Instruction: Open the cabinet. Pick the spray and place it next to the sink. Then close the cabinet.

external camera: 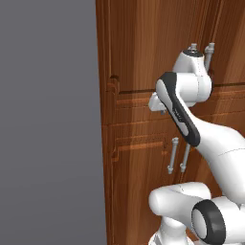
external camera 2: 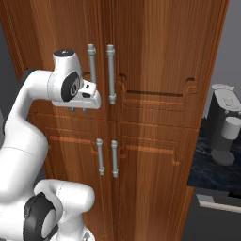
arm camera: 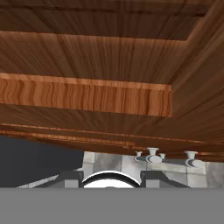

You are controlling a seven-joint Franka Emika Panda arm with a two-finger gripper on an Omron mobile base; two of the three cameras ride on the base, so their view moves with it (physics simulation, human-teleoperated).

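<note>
The cabinet (external camera 2: 155, 52) is tall reddish-brown wood, and both its panelled upper doors are shut. Two long vertical silver handles (external camera 2: 111, 73) stand side by side at the doors' meeting edge, also seen at the top right of the left base view (external camera: 209, 55). My gripper (external camera 2: 78, 110) points down, close in front of the left door, beside the lower end of the left handle (external camera 2: 92, 66) and not touching it. Its fingertips (arm camera: 70, 178) stand apart with nothing between them. The spray is hidden and the sink is out of view.
Below are the lower doors with shorter silver handles (external camera 2: 107, 157) (external camera: 178, 155) (arm camera: 151, 156). A grey coffee machine (external camera 2: 225, 124) stands on a dark counter (external camera 2: 207, 172) to the cabinet's right. A grey wall (external camera: 48, 119) runs left of the cabinet.
</note>
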